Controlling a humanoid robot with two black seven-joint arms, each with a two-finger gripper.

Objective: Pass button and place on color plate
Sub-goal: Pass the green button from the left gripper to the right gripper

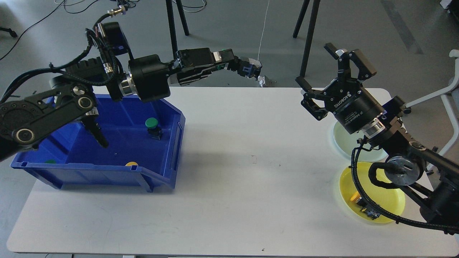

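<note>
While the left gripper (255, 73) is held out past the far table edge, a small blue-and-grey object, possibly a button (248, 68), is seen clamped between its fingers; the view there is too small for certainty. Well behind and below that gripper, a green button (153, 126) is seen inside the blue bin (157, 179). The right gripper (328, 77) is raised with fingers spread and nothing grasped. Below it, behind the wrist, a pale plate (342, 141) is partly hidden, and nearer still a yellow plate (391, 208) is seen carrying a yellow button (356, 197).
</note>
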